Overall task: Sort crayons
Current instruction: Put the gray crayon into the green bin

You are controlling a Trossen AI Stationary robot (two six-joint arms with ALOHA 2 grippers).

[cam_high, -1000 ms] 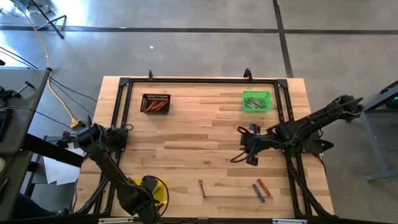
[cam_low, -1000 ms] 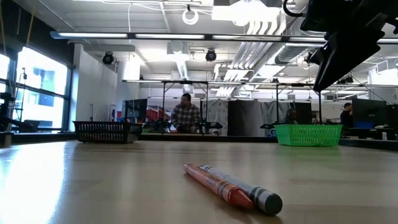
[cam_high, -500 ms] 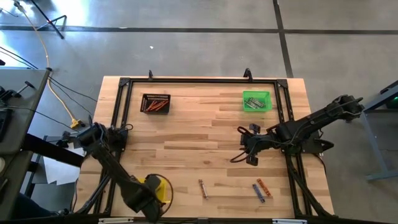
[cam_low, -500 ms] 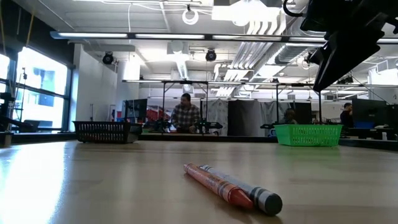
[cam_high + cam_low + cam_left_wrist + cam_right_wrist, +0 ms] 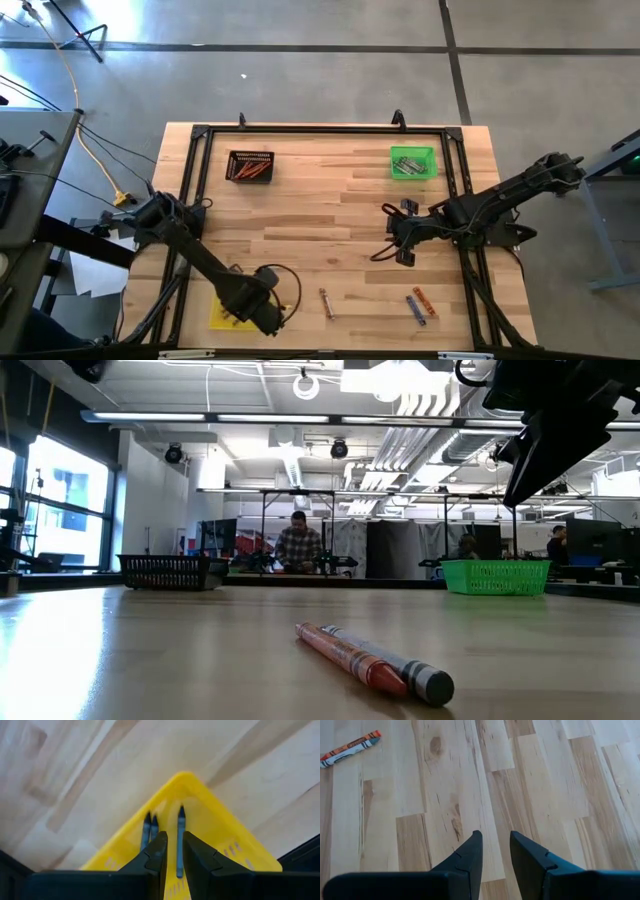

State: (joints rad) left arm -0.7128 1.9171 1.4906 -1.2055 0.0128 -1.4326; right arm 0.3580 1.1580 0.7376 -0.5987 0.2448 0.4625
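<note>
From above, the left gripper [image 5: 268, 312] hangs over the yellow tray [image 5: 222, 312] near the table's [image 5: 320, 200] front left corner; loose crayons [image 5: 421, 304] lie along the front edge. The low view shows two crayons touching. Left wrist: fingers narrowly parted, empty, above three dark crayons [image 5: 179, 840] inside the tray. Right wrist: the right gripper [image 5: 495, 851] stands apart, empty, above bare wood.

My overhead camera looks straight down on the whole table [image 5: 330, 215]; my low one looks level across it. Both show the green tray [image 5: 412, 162].
</note>
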